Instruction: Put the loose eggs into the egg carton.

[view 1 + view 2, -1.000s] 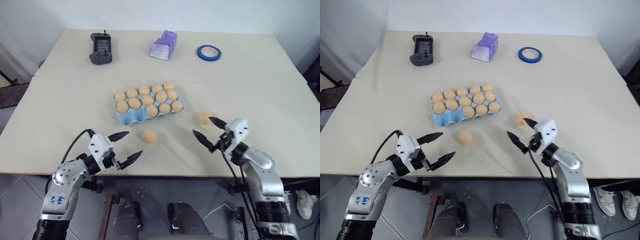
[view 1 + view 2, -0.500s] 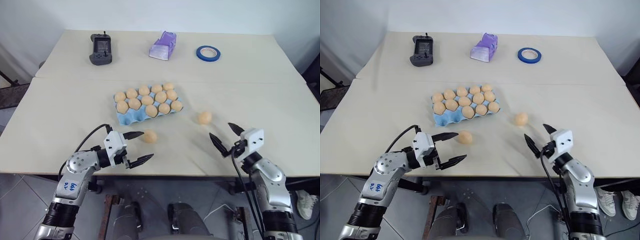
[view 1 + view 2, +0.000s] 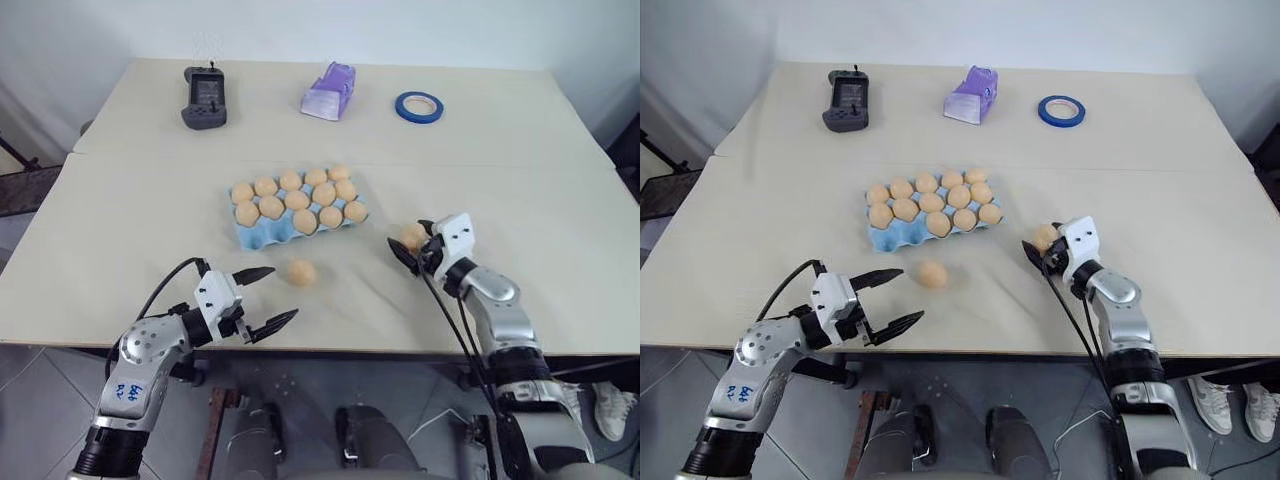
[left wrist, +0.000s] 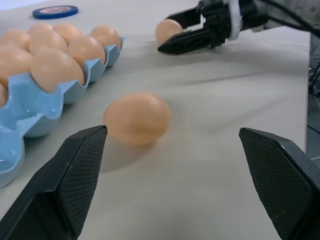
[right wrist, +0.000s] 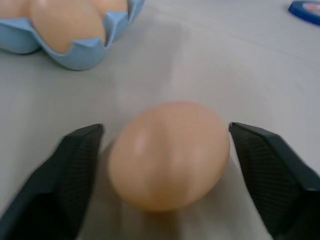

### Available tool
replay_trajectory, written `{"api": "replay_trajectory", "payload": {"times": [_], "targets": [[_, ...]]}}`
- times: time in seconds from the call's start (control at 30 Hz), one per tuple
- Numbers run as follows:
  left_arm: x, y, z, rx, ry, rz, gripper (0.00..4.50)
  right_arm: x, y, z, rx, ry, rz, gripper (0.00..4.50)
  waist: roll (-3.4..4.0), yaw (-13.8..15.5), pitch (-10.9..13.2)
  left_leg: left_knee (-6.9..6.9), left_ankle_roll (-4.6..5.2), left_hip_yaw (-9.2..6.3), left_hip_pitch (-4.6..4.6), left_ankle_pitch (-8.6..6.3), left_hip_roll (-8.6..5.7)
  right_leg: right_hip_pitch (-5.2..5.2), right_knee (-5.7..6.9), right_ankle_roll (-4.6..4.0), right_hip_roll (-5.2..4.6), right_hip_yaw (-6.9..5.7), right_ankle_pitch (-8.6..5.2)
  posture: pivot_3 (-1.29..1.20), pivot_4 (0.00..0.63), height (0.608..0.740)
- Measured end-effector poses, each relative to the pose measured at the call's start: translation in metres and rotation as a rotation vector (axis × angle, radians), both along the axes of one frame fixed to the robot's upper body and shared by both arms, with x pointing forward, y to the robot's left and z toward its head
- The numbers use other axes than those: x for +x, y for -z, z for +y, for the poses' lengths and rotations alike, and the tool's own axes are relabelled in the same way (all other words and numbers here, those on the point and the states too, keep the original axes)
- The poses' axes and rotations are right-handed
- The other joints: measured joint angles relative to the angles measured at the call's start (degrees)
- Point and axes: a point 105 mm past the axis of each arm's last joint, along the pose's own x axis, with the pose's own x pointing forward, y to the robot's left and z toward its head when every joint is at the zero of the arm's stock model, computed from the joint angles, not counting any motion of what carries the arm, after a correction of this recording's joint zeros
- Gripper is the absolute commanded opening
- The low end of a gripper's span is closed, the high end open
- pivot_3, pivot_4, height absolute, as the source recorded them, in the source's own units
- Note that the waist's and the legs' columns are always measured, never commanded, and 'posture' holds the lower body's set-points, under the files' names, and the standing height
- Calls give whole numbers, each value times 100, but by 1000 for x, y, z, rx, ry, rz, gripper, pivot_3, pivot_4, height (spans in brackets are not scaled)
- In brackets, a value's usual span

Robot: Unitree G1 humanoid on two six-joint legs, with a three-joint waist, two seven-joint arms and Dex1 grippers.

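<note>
The left gripper (image 3: 259, 298) is hovering wide open near the table's front edge, one loose egg (image 3: 301, 272) lying just beyond its fingertips. The right gripper (image 5: 165, 165) is bracketing the second egg (image 5: 169, 154), fingers either side with small gaps left, not yet clamping. Closing gently and squarely across the egg's middle should keep it from squirting out. Beyond sits the blue egg carton (image 3: 262, 238), its front-left cups empty. No readable writing appears anywhere.

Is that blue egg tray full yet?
Nearly: the egg carton holds thirteen eggs, its near-left cup is bare, and two loose eggs lie on the table.
</note>
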Motion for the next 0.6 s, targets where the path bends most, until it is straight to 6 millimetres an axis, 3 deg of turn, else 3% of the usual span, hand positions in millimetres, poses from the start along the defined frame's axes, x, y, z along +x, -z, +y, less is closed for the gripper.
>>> {"api": "replay_trajectory", "payload": {"times": [0.1,0.27,0.37,0.47,0.6], "targets": [[-2,-1,2,-4,-19,-3,4500,-1,-1,6,-5,-32,-14,2265,0,9,0,-2,1,-1,-1,1,1,-1,1,0,2,-1,0,0,150,740],[3,-4,20,-38,-129,3,4500,-7,-13,26,15,-129,-41,2219,1,-14,1,-1,1,1,0,1,2,-2,5,1,2,1,0,0,150,740],[4,-7,35,-65,-206,-1,4500,-16,-41,60,50,-264,-108,2219,1,-21,1,-1,-1,-2,1,1,10,-4,12,1,8,-1,0,0,150,740],[1,-4,53,-78,-283,10,4500,-23,-63,106,89,-393,-136,2219,2,-68,1,-1,-4,-1,2,2,11,-8,19,0,7,-1,-1,0,150,740],[-3,2,67,-84,-345,30,4500,-28,-81,161,59,-509,-165,2219,1,-78,1,-4,-6,-1,0,1,8,-10,16,-3,-1,-6,-2,0,150,740]]}}
